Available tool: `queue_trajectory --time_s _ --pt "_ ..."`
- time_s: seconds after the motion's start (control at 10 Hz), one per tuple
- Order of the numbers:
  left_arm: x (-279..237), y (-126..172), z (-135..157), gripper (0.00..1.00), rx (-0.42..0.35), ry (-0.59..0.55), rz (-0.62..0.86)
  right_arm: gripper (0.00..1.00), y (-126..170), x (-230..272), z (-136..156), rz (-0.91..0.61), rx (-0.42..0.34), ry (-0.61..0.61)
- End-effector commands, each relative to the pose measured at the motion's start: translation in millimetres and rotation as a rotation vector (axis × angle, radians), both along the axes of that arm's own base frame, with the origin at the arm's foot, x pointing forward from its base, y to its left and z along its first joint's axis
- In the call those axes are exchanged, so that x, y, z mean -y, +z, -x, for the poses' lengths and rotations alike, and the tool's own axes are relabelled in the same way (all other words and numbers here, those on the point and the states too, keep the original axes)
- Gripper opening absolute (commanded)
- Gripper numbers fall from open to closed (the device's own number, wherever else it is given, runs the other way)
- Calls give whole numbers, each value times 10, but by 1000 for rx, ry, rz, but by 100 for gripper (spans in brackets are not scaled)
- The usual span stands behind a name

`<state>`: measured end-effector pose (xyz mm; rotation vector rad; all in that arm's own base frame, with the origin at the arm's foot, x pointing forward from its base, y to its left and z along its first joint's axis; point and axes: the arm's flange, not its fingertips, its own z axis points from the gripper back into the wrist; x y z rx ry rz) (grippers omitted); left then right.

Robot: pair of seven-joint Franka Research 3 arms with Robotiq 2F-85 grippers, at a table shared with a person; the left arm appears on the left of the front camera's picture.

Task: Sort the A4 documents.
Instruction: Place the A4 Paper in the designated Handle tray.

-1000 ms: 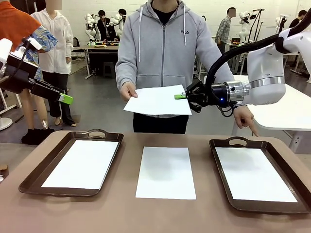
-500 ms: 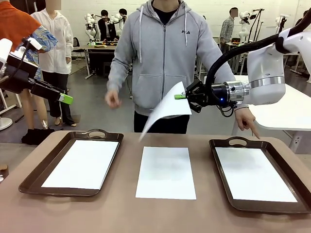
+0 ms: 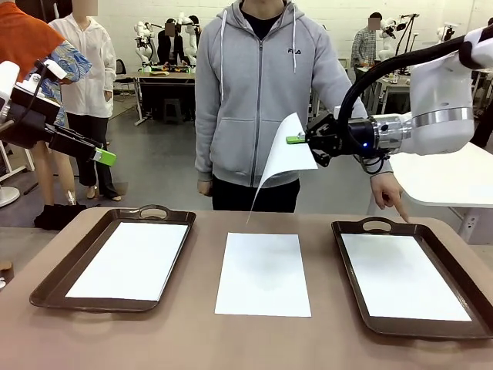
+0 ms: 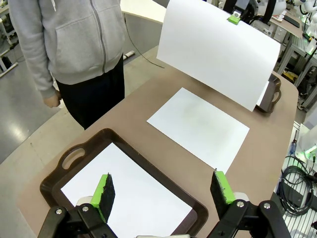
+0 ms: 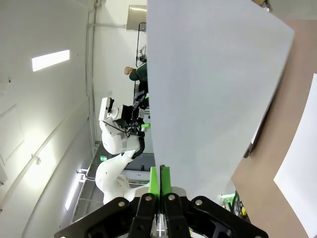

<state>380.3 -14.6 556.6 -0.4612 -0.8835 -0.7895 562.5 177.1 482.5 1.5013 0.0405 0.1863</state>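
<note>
Sheets, all plain white and unpatterned: held sheet (image 3: 283, 154), centre sheet (image 3: 263, 274), left tray sheet (image 3: 131, 260), right tray sheet (image 3: 402, 276). Left tray (image 3: 54, 281) and right tray (image 3: 348, 270) are dark brown; table (image 3: 231, 339) is plain tan-brown. Left gripper (image 3: 106, 157) and right gripper (image 3: 296, 139) are black with green pads; the person's hoodie (image 3: 258, 100) is grey.

A grey floor (image 3: 154, 166) runs to a white back wall (image 3: 123, 19) past a far table (image 3: 163, 75).

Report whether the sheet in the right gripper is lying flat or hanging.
Hanging. The right gripper, shut, pinches the sheet by one edge; its free corner droops in the air above the table.
</note>
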Motion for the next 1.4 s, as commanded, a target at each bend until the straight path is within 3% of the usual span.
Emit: queue_trajectory --time_s 0.0,0.3,0.8,1.1,1.3 --pt "-5 -5 5 100 4 -6 12 1 20 162 150 71 -17 61" --pt "-5 -5 5 100 4 -6 12 1 35 542 300 89 -34 184" --pt "-5 -5 5 100 4 -6 12 1 -198 1091 589 204 -73 199" --pt "-5 -5 5 100 4 -6 12 1 -653 1235 676 247 -64 144" --pt "-5 -5 5 100 4 -6 12 1 -1024 1359 714 342 3 89"
